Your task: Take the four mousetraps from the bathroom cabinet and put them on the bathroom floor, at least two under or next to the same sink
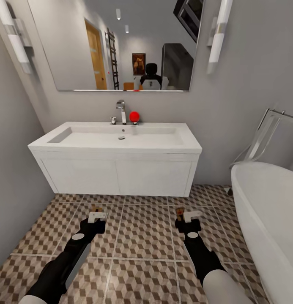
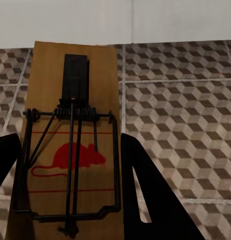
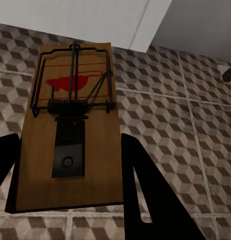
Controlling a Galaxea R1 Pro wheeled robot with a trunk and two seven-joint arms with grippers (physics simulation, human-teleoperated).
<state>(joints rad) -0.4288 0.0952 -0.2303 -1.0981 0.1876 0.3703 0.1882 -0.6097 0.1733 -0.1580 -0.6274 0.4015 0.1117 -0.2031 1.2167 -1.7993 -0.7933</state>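
While both arms hover over the bathroom floor (image 1: 142, 236) before the sink (image 1: 116, 139), the left gripper (image 1: 97, 216) and right gripper (image 1: 189, 217) each clamp a mousetrap (image 2: 70, 145) (image 3: 70, 130). Height above the tiles is apparently considerable: early release could flip a trap or bounce it away from the vanity (image 1: 116, 175).

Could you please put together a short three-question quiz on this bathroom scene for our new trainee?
1. True or false: the left gripper holds a mousetrap.
2. What stands at the robot's right of the sink? A) toilet B) bathtub C) cabinet
3. Fill in: the round object beside the faucet is coloured ____.

Key:
1. True; the right gripper holds another mousetrap too.
2. B, the white bathtub.
3. Red: the red ball.
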